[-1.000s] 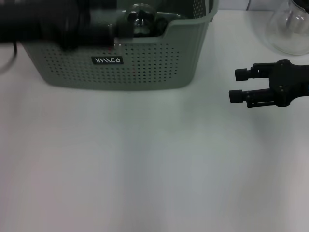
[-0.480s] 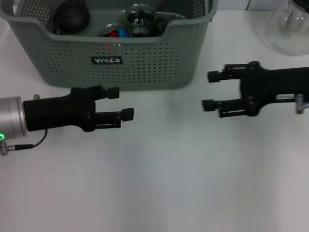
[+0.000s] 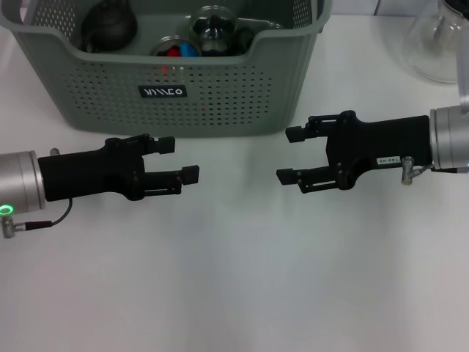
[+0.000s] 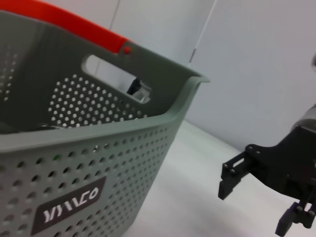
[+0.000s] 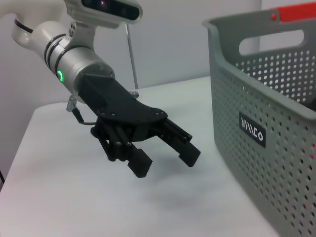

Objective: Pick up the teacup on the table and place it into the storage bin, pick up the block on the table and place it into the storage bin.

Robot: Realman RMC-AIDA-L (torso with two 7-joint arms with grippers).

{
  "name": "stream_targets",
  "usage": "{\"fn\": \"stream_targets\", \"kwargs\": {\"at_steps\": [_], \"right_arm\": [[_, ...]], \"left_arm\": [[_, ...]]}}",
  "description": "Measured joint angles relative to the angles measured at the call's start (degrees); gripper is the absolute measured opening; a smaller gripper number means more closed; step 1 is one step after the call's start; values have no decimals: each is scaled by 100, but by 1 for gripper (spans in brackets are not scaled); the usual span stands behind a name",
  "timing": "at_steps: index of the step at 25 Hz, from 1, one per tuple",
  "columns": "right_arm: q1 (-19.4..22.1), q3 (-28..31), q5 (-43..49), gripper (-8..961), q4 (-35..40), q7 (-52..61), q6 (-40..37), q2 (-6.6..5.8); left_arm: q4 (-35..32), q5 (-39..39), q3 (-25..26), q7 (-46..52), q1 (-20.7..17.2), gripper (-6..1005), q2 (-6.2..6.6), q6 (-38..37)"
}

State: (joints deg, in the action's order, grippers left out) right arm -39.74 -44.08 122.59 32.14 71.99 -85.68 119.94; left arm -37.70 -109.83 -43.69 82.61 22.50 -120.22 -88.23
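The storage bin (image 3: pixel 220 103) stands at the table's far side. Inside it lie a dark round vessel (image 3: pixel 108 22) that looks like the teacup, a clear glass piece (image 3: pixel 212 26), and a red-and-blue block (image 3: pixel 176 50) in a small round dish. My left gripper (image 3: pixel 179 158) hovers open and empty over the table just in front of the bin. My right gripper (image 3: pixel 290 155) faces it, also open and empty, off the bin's front right corner. The right wrist view shows the left gripper (image 5: pixel 165 160) beside the bin (image 5: pixel 276 98). The left wrist view shows the right gripper (image 4: pixel 259 202) past the bin (image 4: pixel 98 148).
A clear glass flask (image 3: pixel 440 44) stands at the far right of the white table (image 3: pixel 234 279). The bin has a red-orange strip on its far rim (image 4: pixel 74 22).
The left arm has come out from over the bin and now hovers in front of it. The right arm has moved left toward the middle of the table.
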Motion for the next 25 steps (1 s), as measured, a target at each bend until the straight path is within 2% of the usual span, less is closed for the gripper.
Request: {"fn": "stream_targets", "kwargs": {"at_steps": [25], "right_arm": [[-173,-22,-9,791,-186,17,279,21]], "left_arm": [[80,6,-24,-16,70,861,-2,207]]}}
